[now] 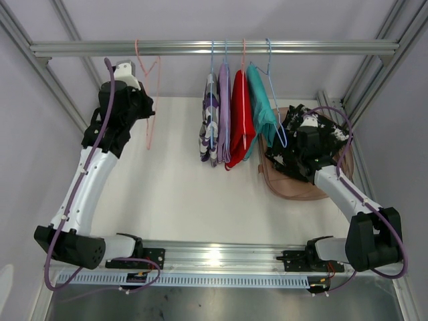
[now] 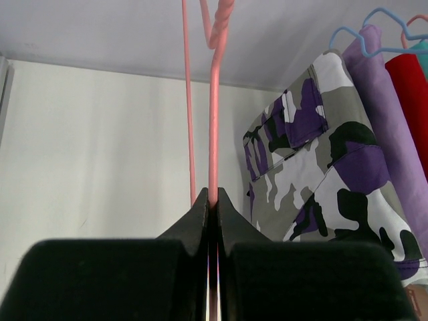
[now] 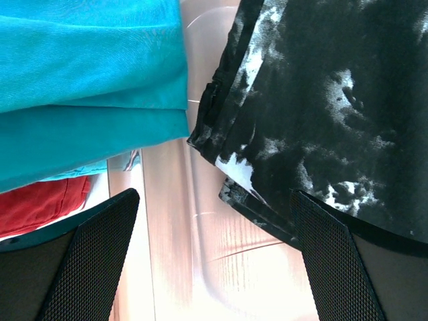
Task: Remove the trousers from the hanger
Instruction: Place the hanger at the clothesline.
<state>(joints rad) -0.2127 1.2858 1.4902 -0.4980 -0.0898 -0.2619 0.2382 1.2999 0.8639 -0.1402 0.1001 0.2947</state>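
Left wrist view: the left hand (image 2: 212,200) is clenched on the pink wire hanger (image 2: 214,134). The right hand (image 3: 210,257) stands released over the black white-speckled cloth trousers (image 3: 321,100), which lie in the tan tray (image 1: 294,188). The purple-and-white patterned trousers (image 1: 209,124), lilac trousers (image 1: 224,114), red trousers (image 1: 241,120) and teal trousers (image 1: 261,107) hang from the metal rail (image 1: 134,48).

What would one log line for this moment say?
left gripper: shut on empty pink hanger | right gripper: open, at black speckled trousers | hanging trousers: four on rail
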